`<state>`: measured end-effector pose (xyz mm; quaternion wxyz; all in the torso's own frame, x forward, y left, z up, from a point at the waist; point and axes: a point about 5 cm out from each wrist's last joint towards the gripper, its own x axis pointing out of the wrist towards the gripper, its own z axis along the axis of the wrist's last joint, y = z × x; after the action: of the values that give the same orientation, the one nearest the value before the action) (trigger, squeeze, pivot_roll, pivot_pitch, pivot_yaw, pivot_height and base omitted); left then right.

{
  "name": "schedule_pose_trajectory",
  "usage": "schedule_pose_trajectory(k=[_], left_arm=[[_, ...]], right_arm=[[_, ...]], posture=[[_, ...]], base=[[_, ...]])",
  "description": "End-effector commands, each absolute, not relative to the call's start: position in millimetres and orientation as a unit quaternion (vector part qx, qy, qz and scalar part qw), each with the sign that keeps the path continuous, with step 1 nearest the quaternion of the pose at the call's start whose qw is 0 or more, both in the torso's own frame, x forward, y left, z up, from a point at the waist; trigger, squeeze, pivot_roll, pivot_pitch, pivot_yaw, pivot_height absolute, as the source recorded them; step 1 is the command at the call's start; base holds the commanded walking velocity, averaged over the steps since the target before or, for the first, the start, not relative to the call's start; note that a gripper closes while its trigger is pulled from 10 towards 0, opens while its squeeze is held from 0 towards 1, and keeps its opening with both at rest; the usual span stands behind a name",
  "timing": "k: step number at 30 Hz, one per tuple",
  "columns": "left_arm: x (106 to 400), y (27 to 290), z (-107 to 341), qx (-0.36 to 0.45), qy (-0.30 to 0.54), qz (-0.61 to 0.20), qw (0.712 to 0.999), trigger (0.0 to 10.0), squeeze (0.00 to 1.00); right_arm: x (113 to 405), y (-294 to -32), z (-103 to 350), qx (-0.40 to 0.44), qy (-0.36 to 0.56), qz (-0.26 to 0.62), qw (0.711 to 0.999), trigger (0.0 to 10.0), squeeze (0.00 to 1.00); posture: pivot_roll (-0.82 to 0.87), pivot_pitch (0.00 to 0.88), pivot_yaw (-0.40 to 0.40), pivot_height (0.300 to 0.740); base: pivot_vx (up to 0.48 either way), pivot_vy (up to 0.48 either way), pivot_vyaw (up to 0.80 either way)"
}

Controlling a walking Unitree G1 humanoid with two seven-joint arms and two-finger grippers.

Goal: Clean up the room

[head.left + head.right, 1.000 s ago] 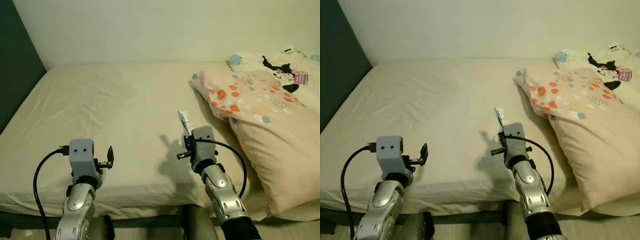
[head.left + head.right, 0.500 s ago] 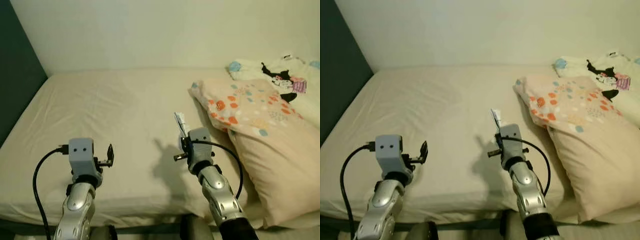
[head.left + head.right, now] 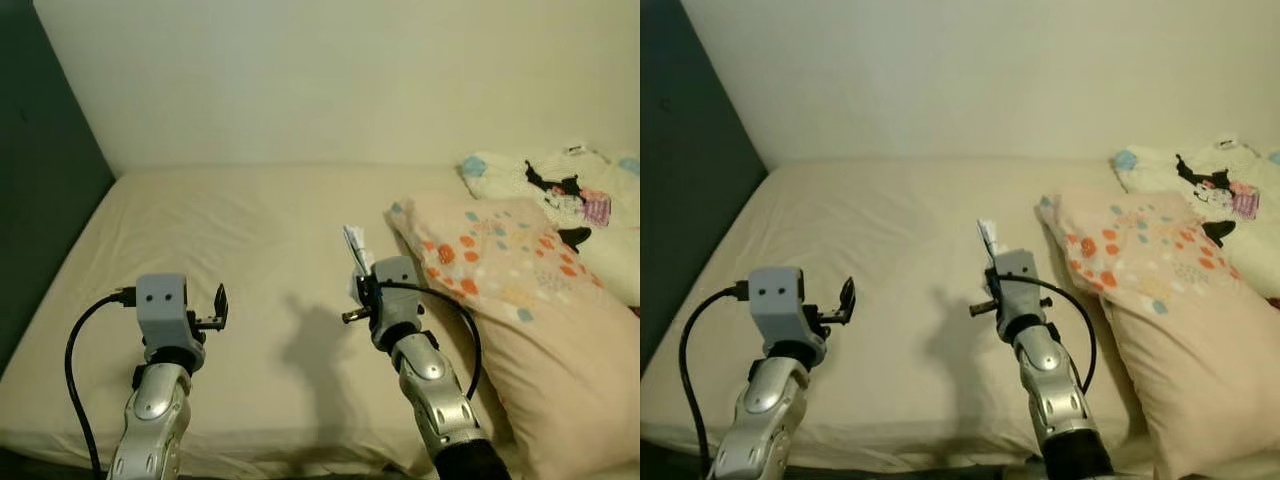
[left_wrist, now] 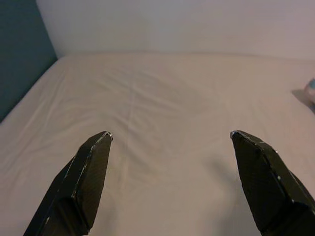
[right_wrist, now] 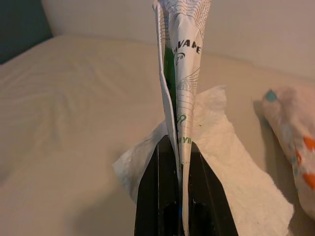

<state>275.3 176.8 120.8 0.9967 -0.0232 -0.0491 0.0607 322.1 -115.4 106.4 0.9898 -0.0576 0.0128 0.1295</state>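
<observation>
Right tool [image 5: 178, 162] pinching printed wrapper [image 5: 181, 73], perhaps tissue [image 5: 231, 162] too, left tool [image 4: 170, 187] wide open over bed [image 3: 230, 250].

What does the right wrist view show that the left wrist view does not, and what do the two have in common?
The right wrist view shows the right gripper shut on a white wrapper with green print, a white tissue behind it, and the edge of a spotted pillow.

The left wrist view shows the left gripper open and holding nothing, and a dark panel at the side of the bed.

Both show the beige bed sheet and the pale wall behind it.
</observation>
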Motion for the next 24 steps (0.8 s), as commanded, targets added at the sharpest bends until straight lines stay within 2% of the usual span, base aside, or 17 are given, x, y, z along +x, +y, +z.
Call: schedule_pose_trajectory(k=[1, 7, 24], left_arm=[[273.2, 177.1, 118.7, -0.021, -0.047, 0.065, 0.997, 10.0, 0.00], [272.2, 178.1, 118.0, -0.020, -0.048, 0.066, 0.996, 10.0, 0.00], [266.2, 174.8, 99.6, -0.016, -0.007, 0.051, 0.999, 10.0, 0.00]], right_arm=[[318.5, -112.3, 102.6, -0.053, 0.020, 0.137, 0.989, 10.0, 0.00], [317.6, -108.6, 103.2, -0.053, 0.017, 0.146, 0.988, 10.0, 0.00], [310.4, -116.2, 78.8, -0.087, 0.063, 0.128, 0.986, 10.0, 0.00]], posture=[[-0.03, 0.073, -0.049, 0.713], [-0.02, 0.061, -0.056, 0.738], [-0.03, 0.052, -0.052, 0.740]], base=[[0.000, 0.000, 0.00], [0.000, 0.000, 0.00], [0.000, 0.000, 0.00]])
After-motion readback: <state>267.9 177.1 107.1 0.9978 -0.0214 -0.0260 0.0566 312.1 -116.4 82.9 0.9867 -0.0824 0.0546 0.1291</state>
